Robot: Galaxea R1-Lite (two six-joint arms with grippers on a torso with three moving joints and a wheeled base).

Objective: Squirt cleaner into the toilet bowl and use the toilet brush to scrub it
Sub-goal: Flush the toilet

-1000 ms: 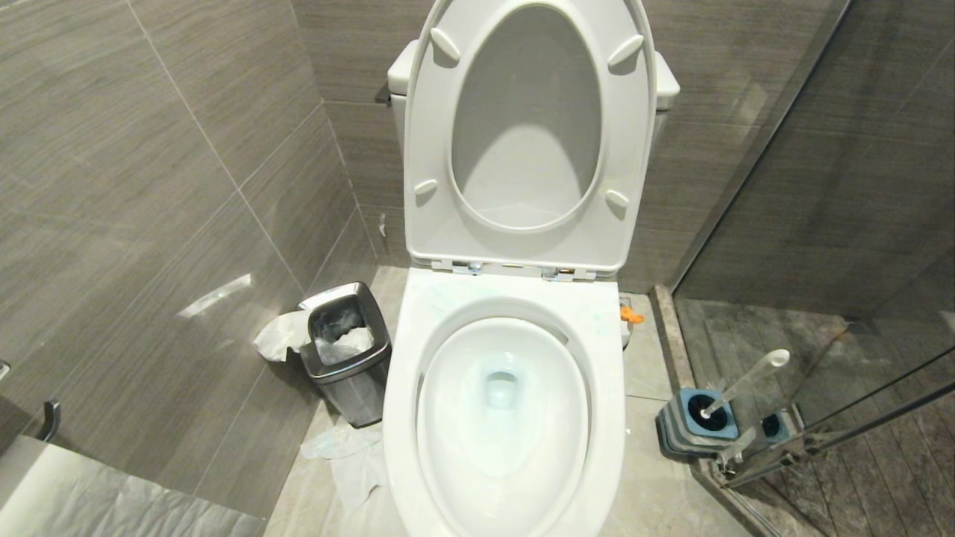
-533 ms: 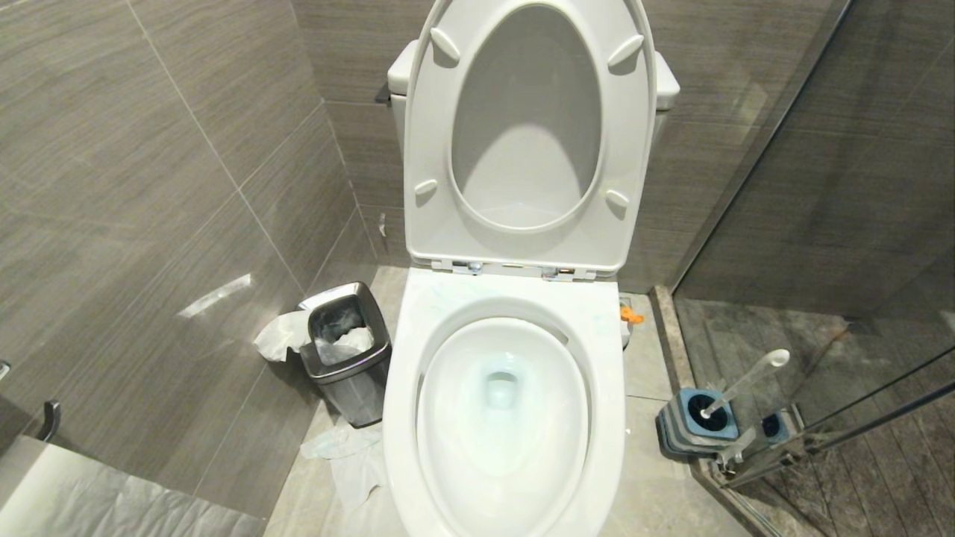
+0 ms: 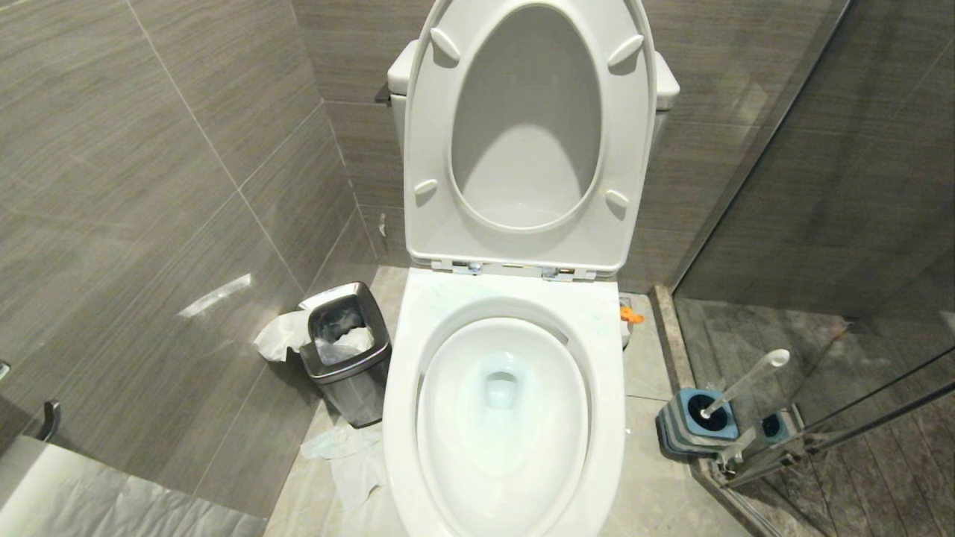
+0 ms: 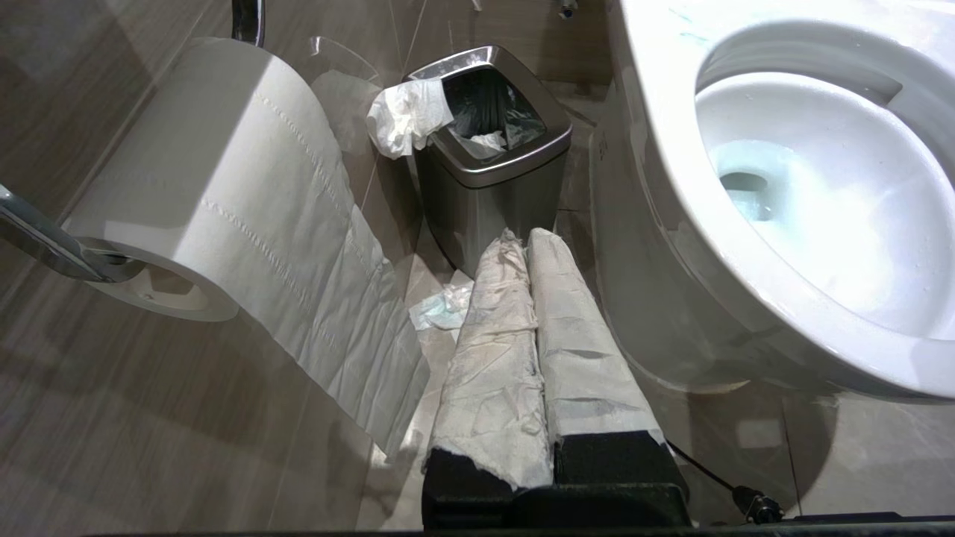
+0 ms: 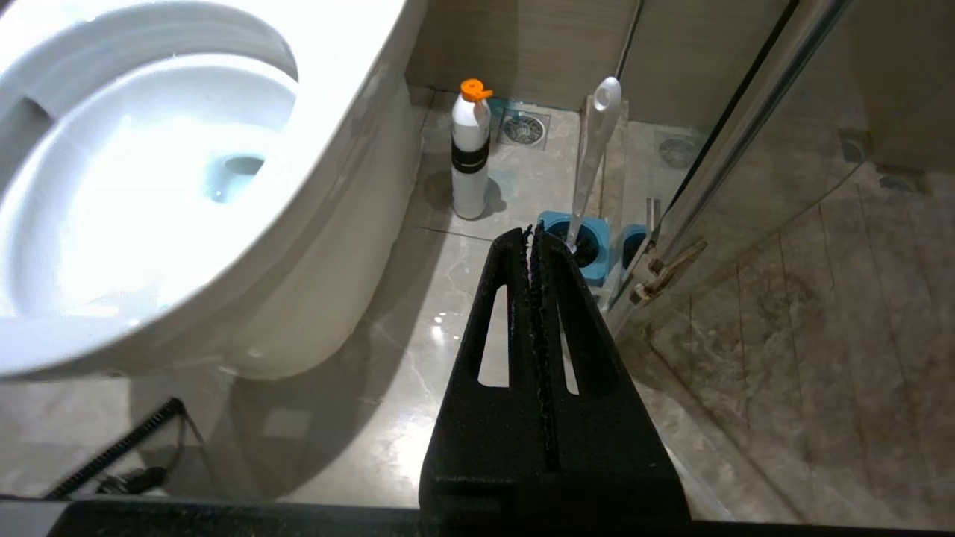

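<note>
Grey-tiled bathroom | toilet bowl (image 3: 501,418) open, unscrubbed | toilet brush (image 3: 746,382) in holder (image 3: 690,425) — untouched | cleaner bottle (image 5: 470,153) beside bowl | left gripper (image 4: 526,239), right gripper (image 5: 531,235) — both closed, empty

Left gripper (image 4: 526,237): two long fingers (image 4: 492,358) wrapped in crumpled white paper-like covering, stained in places; black base exposed below the wrap. A thin black cable (image 4: 716,477) with a small plug runs out at 4 o'clock of the base.

Right gripper (image 5: 531,233): bare black plastic, tapering to a point. Each finger (image 5: 496,335) carries one long slot; inner faces are ridged. A coiled black cable (image 5: 119,447) lies at 8 o'clock.
</note>
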